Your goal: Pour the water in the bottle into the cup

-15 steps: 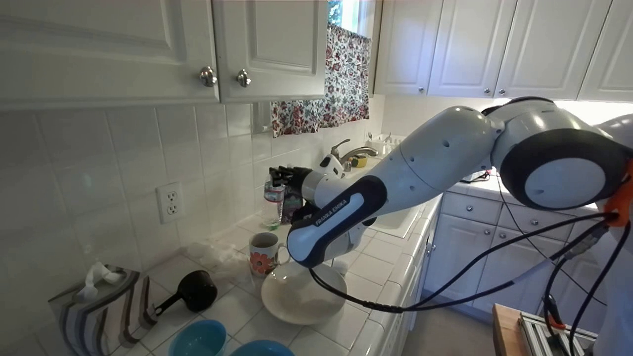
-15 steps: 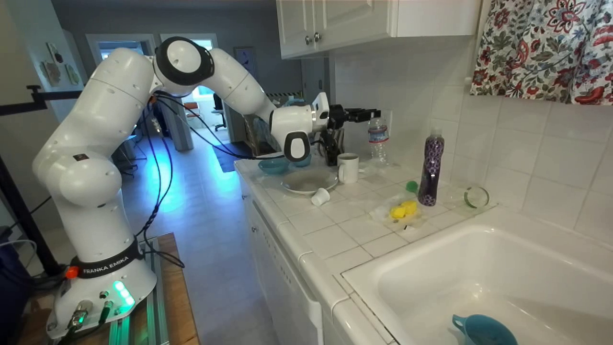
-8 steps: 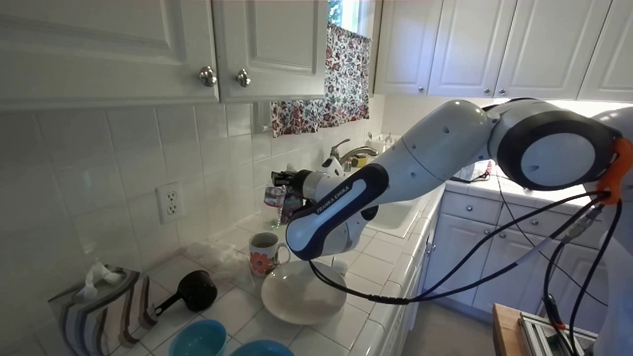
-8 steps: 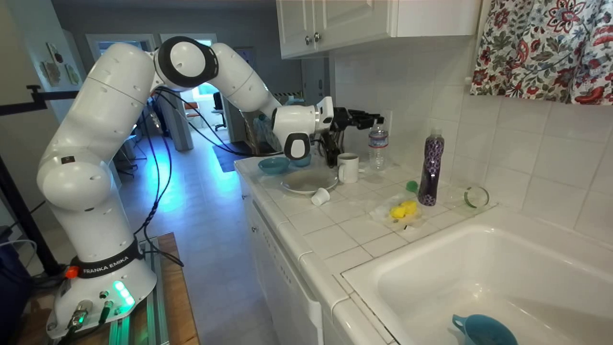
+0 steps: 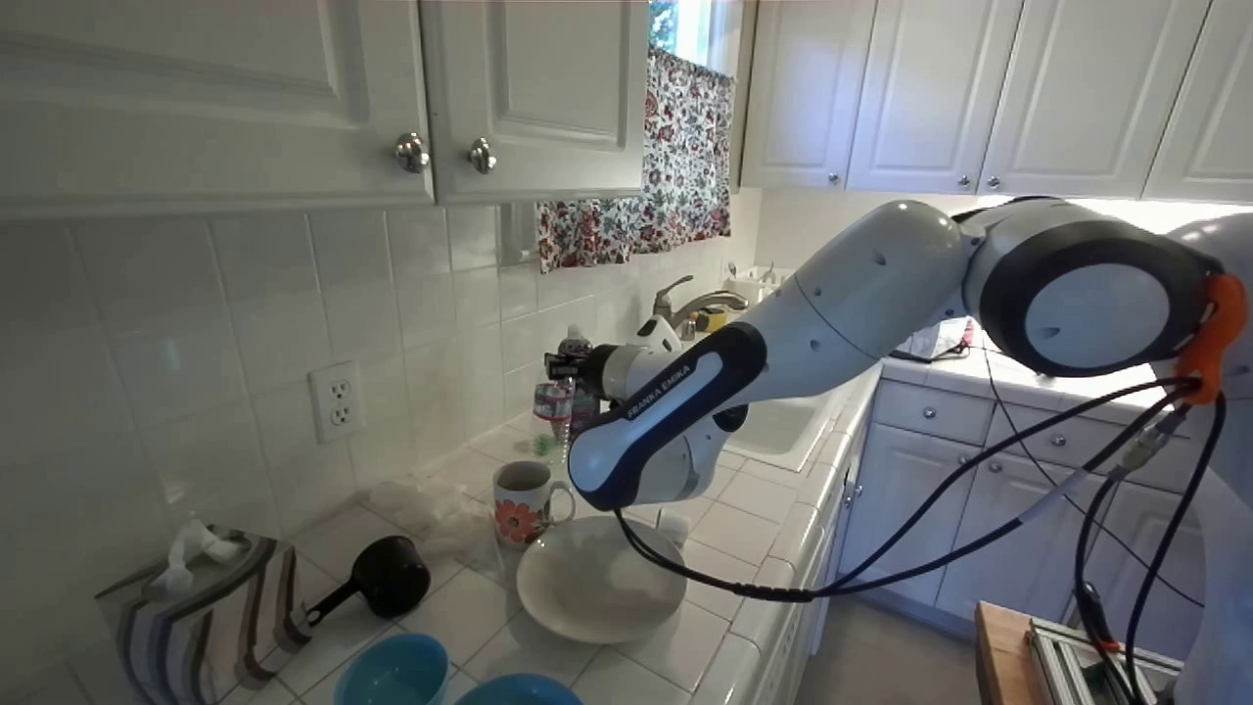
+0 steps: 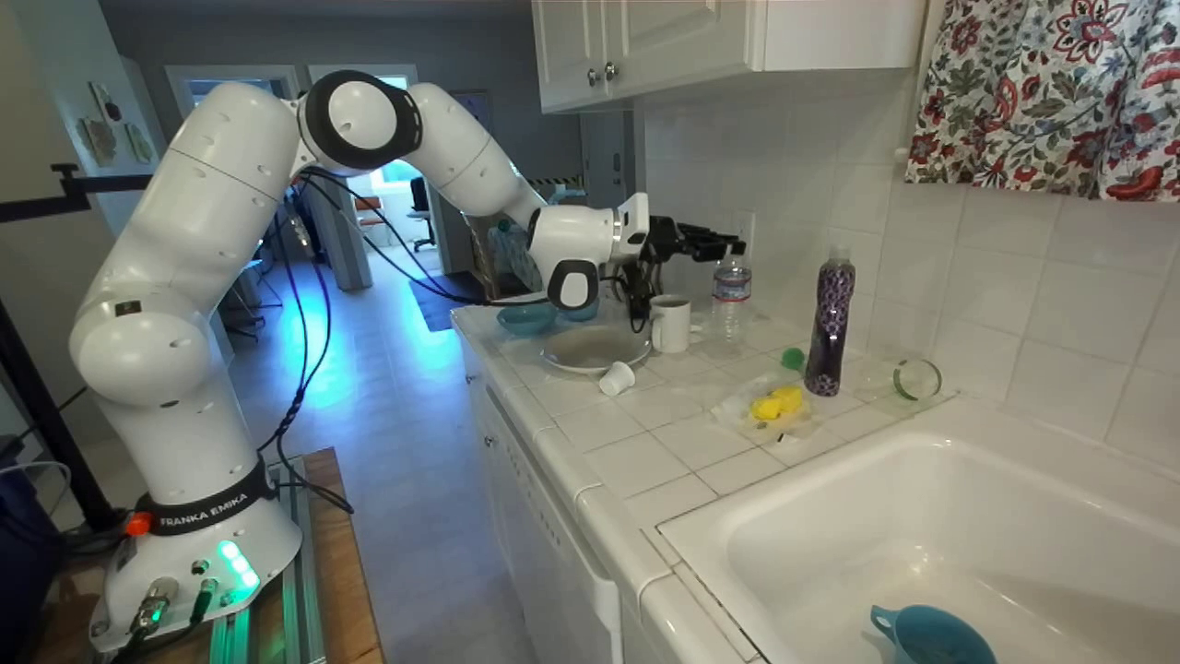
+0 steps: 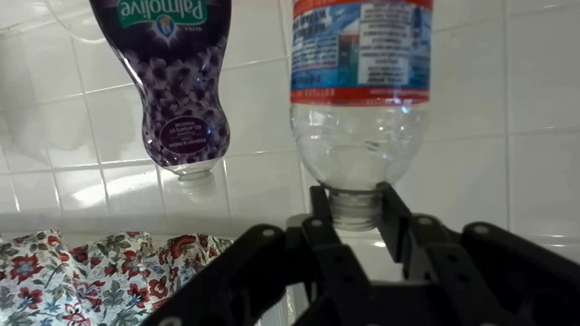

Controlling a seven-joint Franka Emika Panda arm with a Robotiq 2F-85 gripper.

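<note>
Wrist view: the gripper holds the clear bottle by the neck, one finger on either side. In both exterior views the clear bottle is upright near the mug; contact between its base and the counter cannot be determined. A white bowl stands just beside the mug, and a small white cup lies tipped near the mug. On the mug's side toward the sink stands the purple bottle, its Palmolive label legible in the wrist view only. In an exterior view the mug bears an orange-red flower, a black pan rests on the mug's side away from the sink, and the arm covers part of the purple bottle. In an exterior view a yellow item lies sinkward of the mug.
</note>
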